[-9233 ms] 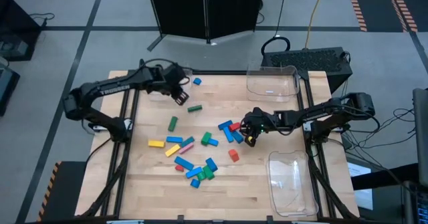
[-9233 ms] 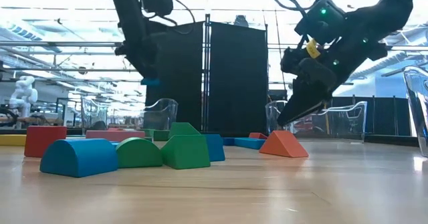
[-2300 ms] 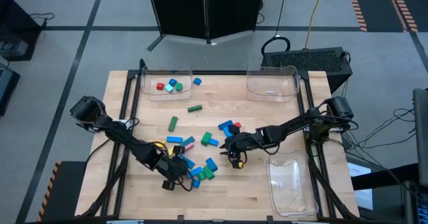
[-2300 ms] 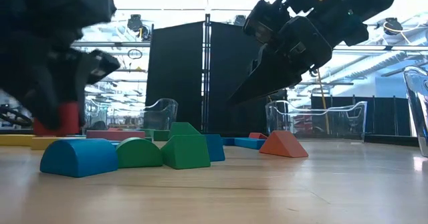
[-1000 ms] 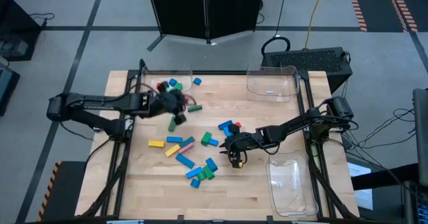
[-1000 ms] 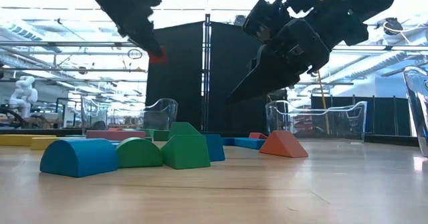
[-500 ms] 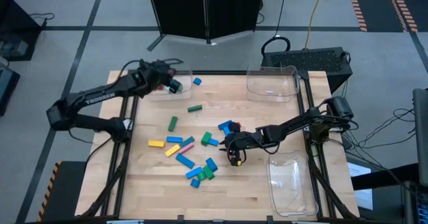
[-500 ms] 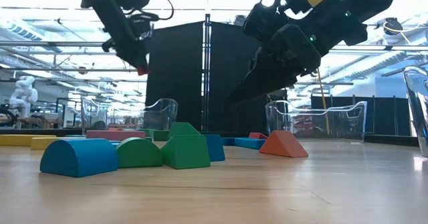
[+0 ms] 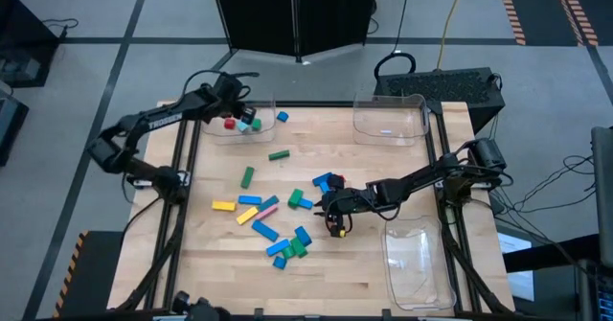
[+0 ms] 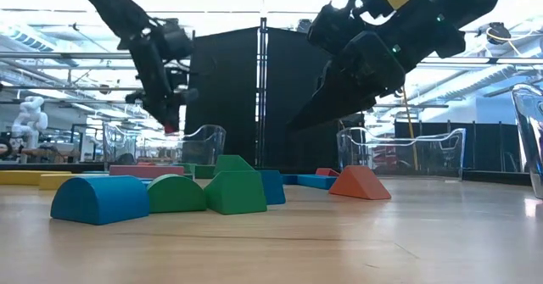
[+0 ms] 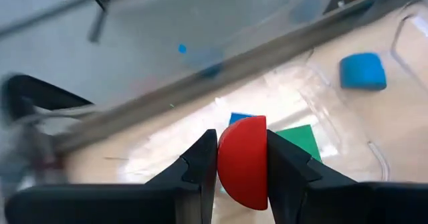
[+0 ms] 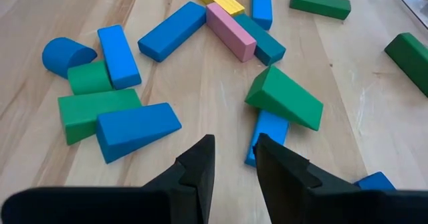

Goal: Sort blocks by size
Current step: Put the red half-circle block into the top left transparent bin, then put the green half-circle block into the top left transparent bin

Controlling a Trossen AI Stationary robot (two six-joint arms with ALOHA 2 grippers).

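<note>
My left gripper (image 9: pixel 230 116) is at the far left of the table, above a clear tray (image 9: pixel 216 132), shut on a red round-topped block (image 11: pixel 242 160). The red block also shows at the fingertips in the low view (image 10: pixel 172 130). A green block (image 11: pixel 298 140) and a blue block (image 11: pixel 239 119) lie in the tray below it. The other blocks (image 9: pixel 278 216) lie scattered flat mid-table. My right gripper (image 12: pixel 234 158) hangs over them, narrowly open, with only bare wood between its fingers. My left gripper pinches the red block by two opposite sides (image 11: pixel 221 164) between its two fingers (image 11: pixel 200 165). The fingers slant down toward the table's far edge. The block is lifted clear, above the tray's floor.
A blue block (image 9: pixel 282 117) lies beside the far-left tray. Two more clear trays stand at the far right (image 9: pixel 390 118) and near right (image 9: pixel 418 262). A green wedge (image 12: pixel 284 98) and a blue block (image 12: pixel 267 134) lie just ahead of my right gripper.
My left gripper has carried the red block from over the table's left middle toward the far edge, to above the far-left tray. It has sunk a little and rolled, and let go of a blue block before picking up the red one.
</note>
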